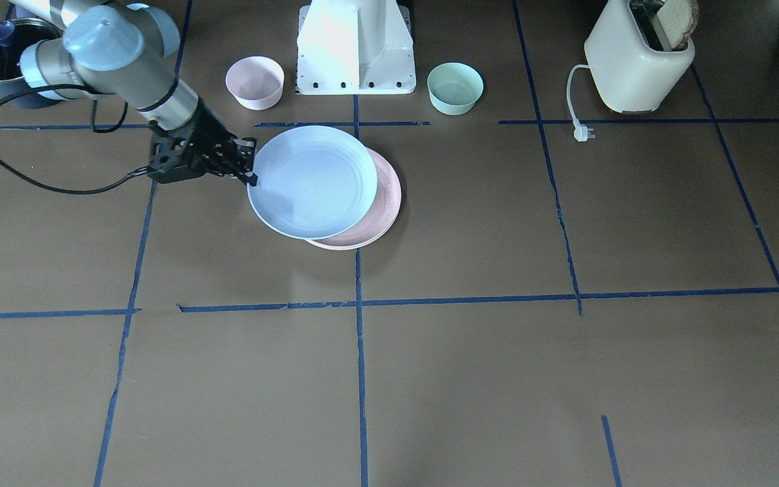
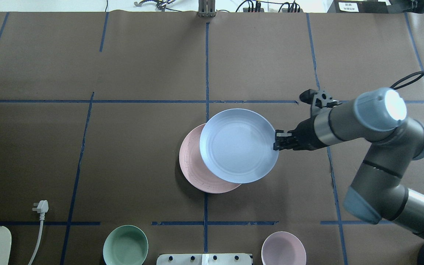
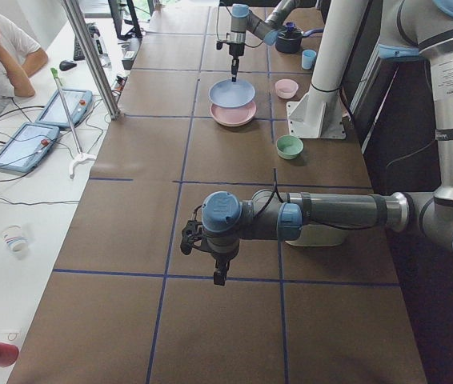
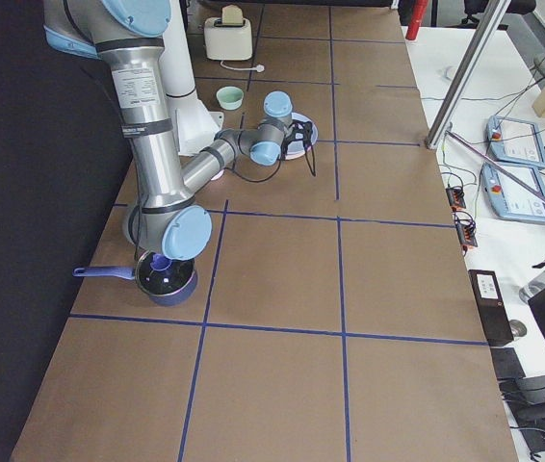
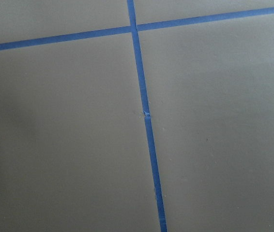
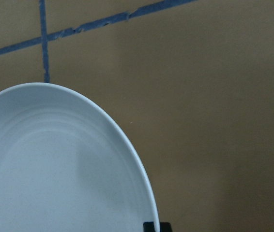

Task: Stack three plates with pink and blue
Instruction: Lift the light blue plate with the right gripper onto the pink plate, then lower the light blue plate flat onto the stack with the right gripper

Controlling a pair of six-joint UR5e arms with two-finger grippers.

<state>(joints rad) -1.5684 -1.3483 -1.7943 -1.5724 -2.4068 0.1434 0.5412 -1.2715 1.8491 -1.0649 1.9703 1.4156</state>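
Placing step: your right end effector (image 2: 276, 142) grips blue plate (image 2: 238, 145) at its rim, over pink plate (image 2: 194, 167), off-centre. Next, shift it square onto pink, lower, let go. Left end effector (image 3: 220, 277) is empty; can't tell whether it's open or closed.

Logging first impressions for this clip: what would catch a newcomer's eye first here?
The blue plate, near the middle of the table, pinched at its rim by the right gripper and overlapping the pink plate off-centre. Then the left gripper, hanging over bare table far from the plates.
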